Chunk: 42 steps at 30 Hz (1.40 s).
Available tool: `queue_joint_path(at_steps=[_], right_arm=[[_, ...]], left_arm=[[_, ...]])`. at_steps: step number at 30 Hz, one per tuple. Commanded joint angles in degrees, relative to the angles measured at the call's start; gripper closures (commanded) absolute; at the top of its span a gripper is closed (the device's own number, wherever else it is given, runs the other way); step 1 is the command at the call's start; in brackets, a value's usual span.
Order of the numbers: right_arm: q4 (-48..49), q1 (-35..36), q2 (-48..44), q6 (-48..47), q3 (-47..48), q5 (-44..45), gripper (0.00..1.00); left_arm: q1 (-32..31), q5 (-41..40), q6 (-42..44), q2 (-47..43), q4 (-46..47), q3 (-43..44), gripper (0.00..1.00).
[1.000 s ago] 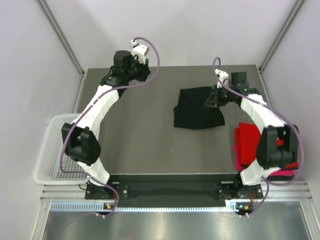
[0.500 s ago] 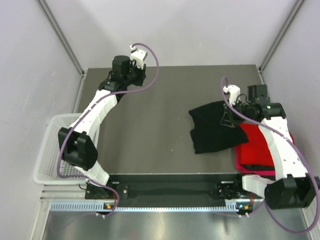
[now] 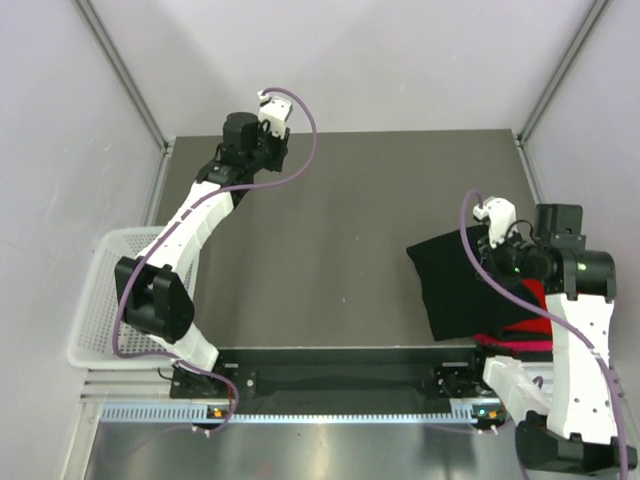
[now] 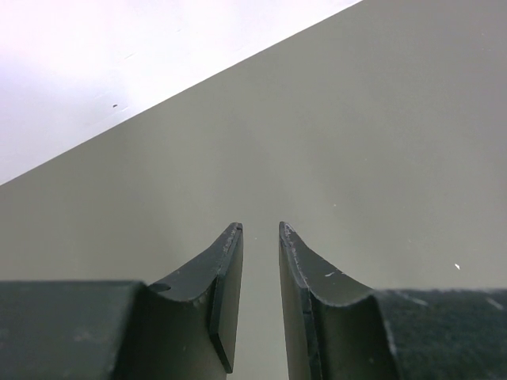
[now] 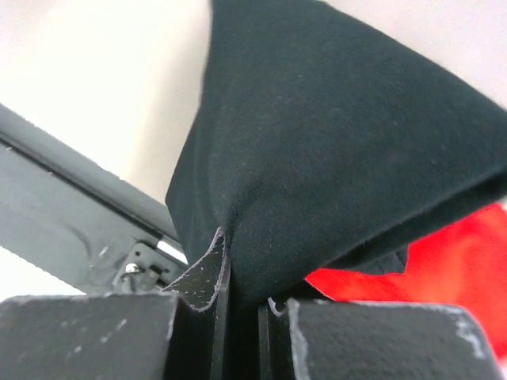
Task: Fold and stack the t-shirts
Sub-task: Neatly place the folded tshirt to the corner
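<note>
Both arms were apart: the right gripper [image 5: 242,297] clenched the folded black t-shirt [image 3: 455,285] above the red t-shirt [image 3: 530,298] (best lowered square before letting go), while the left gripper [image 4: 260,237], nearly closed, grasped nothing.

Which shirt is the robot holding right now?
The black shirt: the right gripper is pinching its fabric, carrying it over the red shirt, which lies flat underneath, ungripped.

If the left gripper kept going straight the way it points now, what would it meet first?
Probably the bare table: the left gripper, its jaws slightly apart and holding nothing, points across the tabletop toward its right side. Depth is unclear.
</note>
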Motion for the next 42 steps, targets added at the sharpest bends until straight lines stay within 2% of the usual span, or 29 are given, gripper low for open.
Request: queue_joint_path(at_steps=[1, 12, 23, 36, 39, 41, 42], right_arm=[[-4.6, -1.7, -2.9, -2.1, 4.9, 2.1, 1.0], [-7.4, -3.6, -6.2, -0.8, 12.9, 10.7, 1.0], [-8.1, -3.6, -5.7, -0.3, 11.7, 15.9, 1.0], [-0.1, -4.9, -7.0, 1.4, 6.6, 22.4, 1.0], [1.6, -8.4, -6.6, -0.9, 5.0, 22.4, 1.0], [2.0, -14.5, -5.5, -3.5, 4.6, 20.5, 1.0], [2.4, -20.3, -4.9, -7.0, 4.5, 17.5, 1.0]], left_arm=[[0.1, -1.3, 0.7, -2.0, 3.4, -0.8, 0.69], [0.1, -0.8, -0.4, -1.4, 3.5, -1.0, 0.69], [0.1, -0.9, -0.8, -1.0, 3.9, -1.4, 0.7], [0.1, -0.9, -1.3, -0.7, 4.3, -2.1, 0.7], [0.1, -0.8, -1.3, -0.7, 4.4, -2.1, 0.7], [0.1, -0.6, -1.3, -0.6, 4.5, -2.1, 0.7], [0.2, -0.6, -1.3, -0.6, 4.6, -2.2, 0.7]])
